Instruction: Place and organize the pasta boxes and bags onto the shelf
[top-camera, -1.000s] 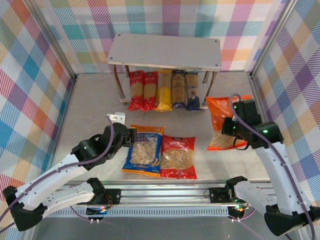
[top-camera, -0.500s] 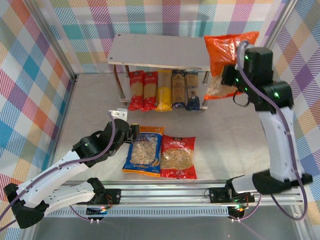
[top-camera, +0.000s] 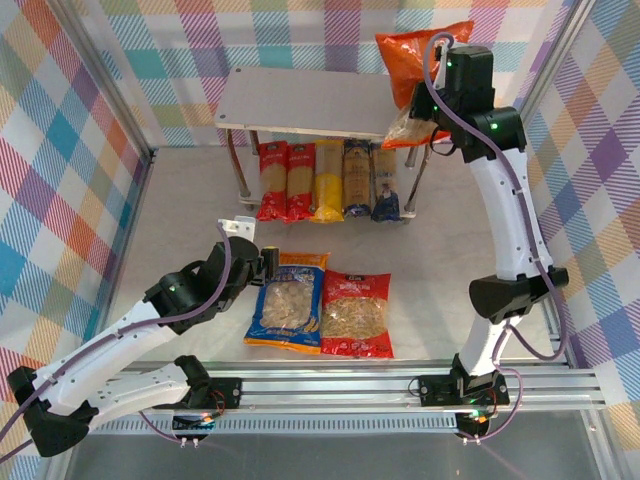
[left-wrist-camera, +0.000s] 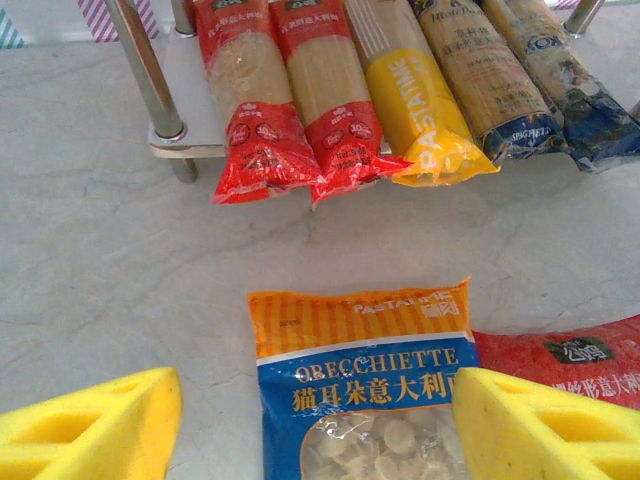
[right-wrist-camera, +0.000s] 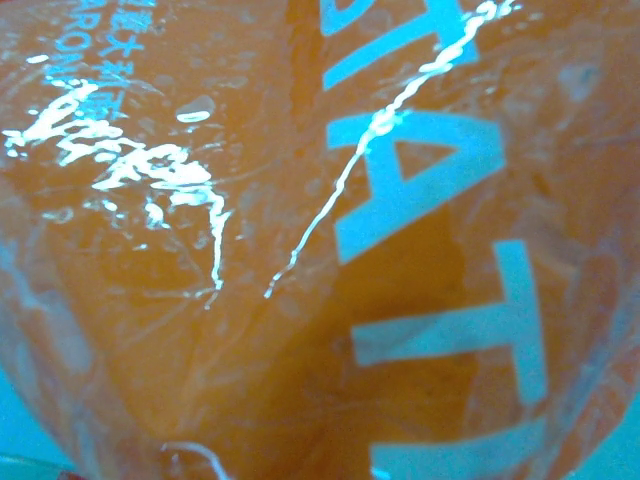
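My right claw (top-camera: 428, 112) is clamped narrow on the orange bag (top-camera: 415, 60). The bag hangs tilted above the right end of the shelf (top-camera: 330, 100), with its lower windowed end over the top board's right corner. From above I cannot tell whether it touches the board. My wrist blocks my own fingertips there, so the grip seems to be near the bag's lower half. Up close on that wrist, crinkled orange film with pale blue lettering (right-wrist-camera: 300, 250) sits right against the lens.

The top board of the shelf is bare grey. On the lower board lie the five spaghetti packs, side by side and lengthwise, with their front ends sticking out past the shelf's front edge. From the shelf's left they are two red (top-camera: 272, 180) (top-camera: 299, 180), one yellow (top-camera: 328, 180), then two clear-fronted with dark blue ends (top-camera: 357, 178) (top-camera: 384, 180). My left wrist sees the same row (left-wrist-camera: 255, 110) (left-wrist-camera: 330, 100) (left-wrist-camera: 420, 110) (left-wrist-camera: 480, 80) (left-wrist-camera: 565, 80), just inside the shelf's left legs.

In front of the shelf, well apart from it on the desk (top-camera: 190, 220), the blue-and-orange bag (top-camera: 289, 303) lies flat. The red bag (top-camera: 356, 313) lies against its right side. My left claw (top-camera: 262, 268) stands wide and holds nothing. It is high above the desk at the left side of the blue-and-orange bag and faces the shelf. In its own view my left claw's (left-wrist-camera: 320, 420) yellow pads (left-wrist-camera: 100, 425) straddle that bag's label (left-wrist-camera: 365, 370), and the red bag's corner (left-wrist-camera: 570, 360) is beside the right pad.
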